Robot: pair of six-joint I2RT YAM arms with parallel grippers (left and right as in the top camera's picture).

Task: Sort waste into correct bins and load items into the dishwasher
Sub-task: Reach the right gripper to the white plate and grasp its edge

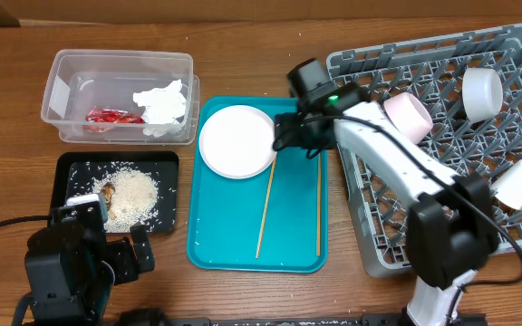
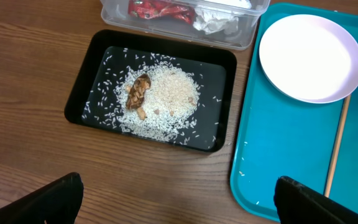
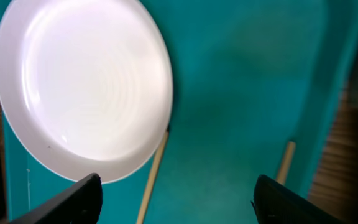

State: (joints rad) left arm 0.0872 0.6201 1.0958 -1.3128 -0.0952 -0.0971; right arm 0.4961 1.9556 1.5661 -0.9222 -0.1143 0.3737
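— Looking closest first, what is the left gripper (image 2: 178,184) up to?
— Nothing is in it. Its fingers are spread wide over bare wood, just short of the black tray (image 1: 71,167). Loose rice (image 1: 136,192) is heaped in that tray, with a brown food scrap (image 1: 109,191) at the heap's left edge.
— And the teal serving tray (image 1: 297,231)?
— Two chopsticks (image 1: 265,213) lie lengthwise on it, apart from each other, and a white plate (image 1: 236,140) sits in its far left corner. The right gripper (image 3: 176,188) hangs over the tray just beside the plate's right edge, jaws apart and empty.
— Farther back?
— The clear tub (image 1: 62,65) holds the red wrapper (image 1: 111,116) and the white napkin (image 1: 163,104). Off to the right, the grey dish rack (image 1: 515,50) carries three cups (image 1: 481,92) tipped on their sides.
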